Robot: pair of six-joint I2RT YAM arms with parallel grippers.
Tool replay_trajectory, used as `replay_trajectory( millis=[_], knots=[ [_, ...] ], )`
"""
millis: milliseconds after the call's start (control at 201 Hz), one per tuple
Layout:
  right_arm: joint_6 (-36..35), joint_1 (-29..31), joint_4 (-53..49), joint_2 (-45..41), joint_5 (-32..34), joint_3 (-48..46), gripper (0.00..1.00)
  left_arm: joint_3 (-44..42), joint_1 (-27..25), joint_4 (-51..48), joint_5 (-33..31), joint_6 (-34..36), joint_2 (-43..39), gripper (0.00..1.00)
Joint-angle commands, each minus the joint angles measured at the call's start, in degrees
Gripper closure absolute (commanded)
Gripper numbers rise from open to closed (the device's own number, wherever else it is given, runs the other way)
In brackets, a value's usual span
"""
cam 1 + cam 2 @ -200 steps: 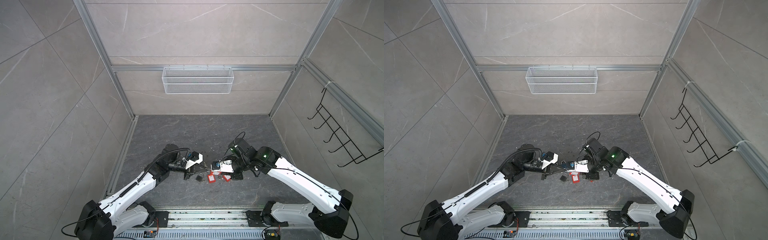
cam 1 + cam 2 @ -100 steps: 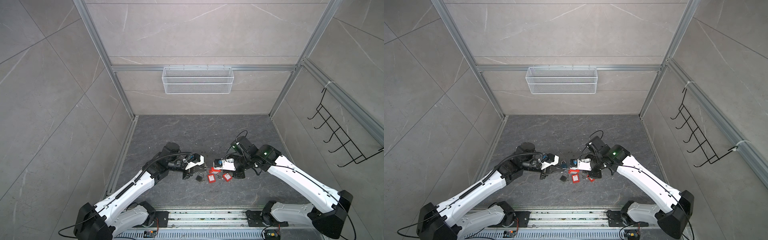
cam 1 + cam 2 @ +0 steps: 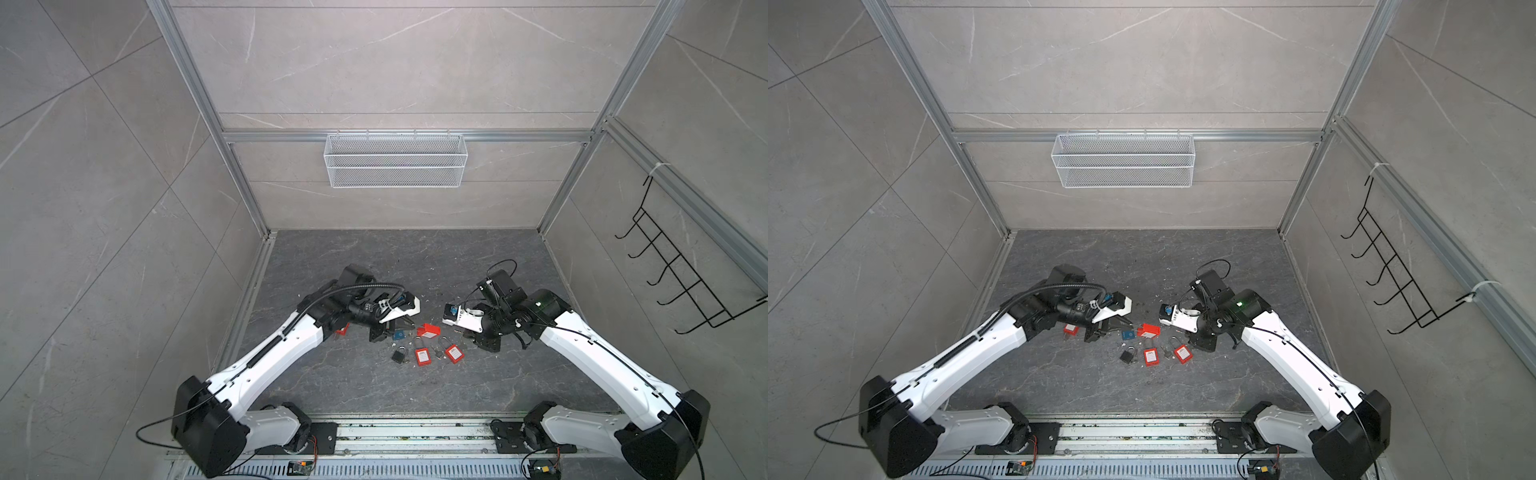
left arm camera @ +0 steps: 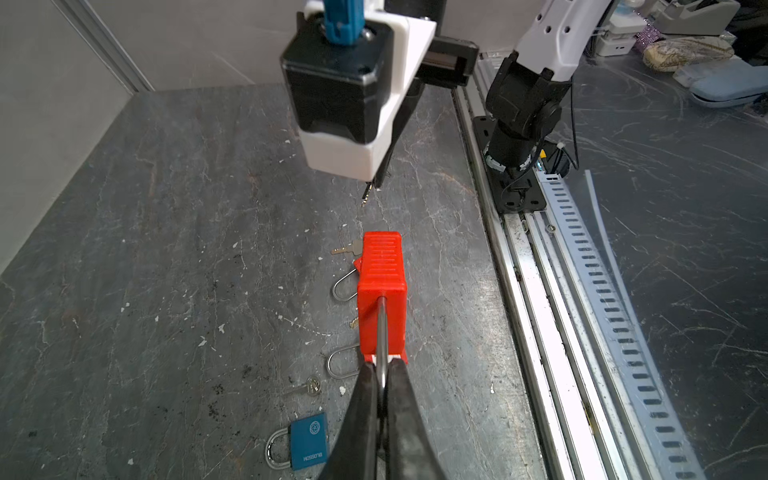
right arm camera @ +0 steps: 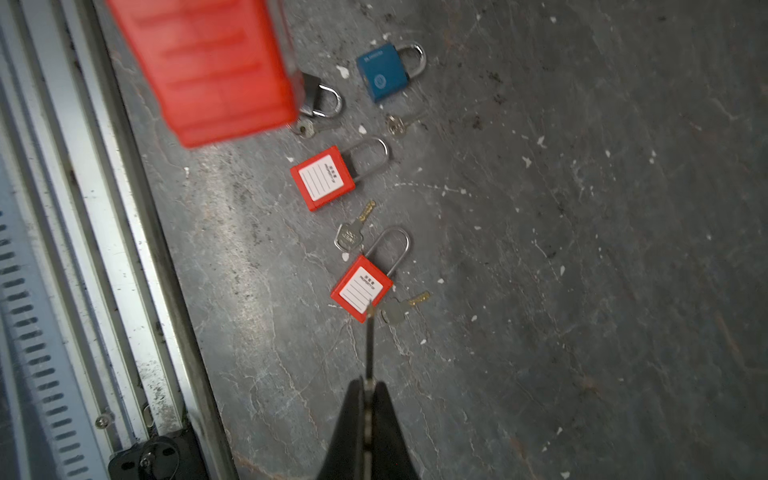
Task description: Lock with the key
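**Lock and key in the tools, not yet joined**

**Left tool** [image 4: 381, 374]: closed narrow on the steel shackle of the held lock [image 4: 382, 282], a ribbed red padlock. The body points away from the fingers and appears raised off the worktop [image 3: 374, 257]. The shackle shows edge-on as a single rod. Its other leg is hidden, so I cannot tell whether it is latched. The keyhole end faces away in the left wrist view. In the right wrist view the held lock [image 5: 208, 70] is blurred and cut off at the frame edge.

**Right tool** [image 5: 368, 384]: pinched shut on the key [image 5: 369, 349]. Only the thin blade shows, and the head is buried between the fingers. In the left wrist view the key [image 4: 368, 195] points toward the held lock's far end, near it but apart.

In both top views the wrist camera mount covers the right tool's fingertips, but the left tool's show.

**Loose stock on the worktop, placed by the held lock:**
- Blue lock [image 5: 382, 72]: just beside it, shackle closed.
- Black lock [image 3: 399, 356]: near it. In the right wrist view it is half hidden behind it, with only the shackle clear.
- Labelled lock [image 5: 323, 178] and second labelled lock [image 5: 360, 287]: both red and near it. The label print is too small to read.
- Four spare keys [image 5: 349, 237]: scattered among these locks, one partly behind the held lock.
- Covered lock [image 3: 341, 329]: red, beyond the left tool from it, mostly under the left arm.

**Fixtures:** basket [image 3: 395, 160] and hook rack [image 3: 681, 274], both well apart from it on the walls.
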Motion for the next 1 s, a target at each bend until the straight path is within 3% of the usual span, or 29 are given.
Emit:
replay_trajectory(
  millis=[0,199,453,996],
  knots=[
    [5.0,-0.7,5.0,-2.46,4.38,-2.6,1.0,8.15,0.33,-11.89,-1.08,5.5,7.09,1.0],
    [6.96,-0.98,7.83,-5.12,9.93,-5.84,1.0,26.56,0.41,-28.64,-0.77,11.08,24.48,1.0],
    [8.57,-0.97,7.88,-4.42,10.81,-8.09,1.0,43.53,0.6,-41.97,-7.68,14.43,43.03,1.0],
    [10.02,-0.97,10.41,-2.57,9.13,-10.64,1.0,57.15,0.79,-46.22,-9.55,17.33,59.16,1.0]
  ],
)
